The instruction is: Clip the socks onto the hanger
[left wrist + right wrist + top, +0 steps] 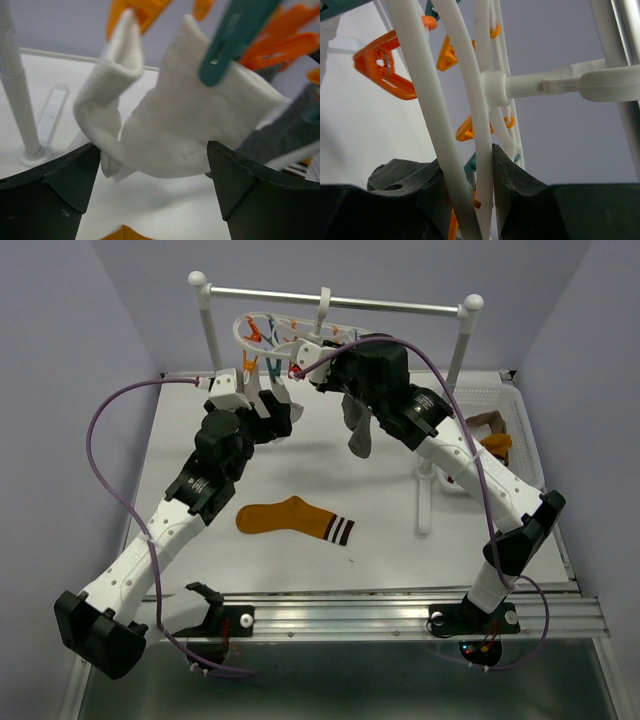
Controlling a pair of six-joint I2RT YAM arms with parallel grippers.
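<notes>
Bright, even, diffuse light from above; faint soft shadows on surface [300,570]. Top view crisp. Close-range blur on white sock [190,130] and clips [235,40]; near-black, detail-poor left fingers [50,195]. Slightly soft on hanger [425,100].

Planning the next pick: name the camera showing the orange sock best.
Top camera: the orange sock lies whole on the table. Left wrist catches only an orange sliver at its bottom edge; right wrist shows none.
</notes>
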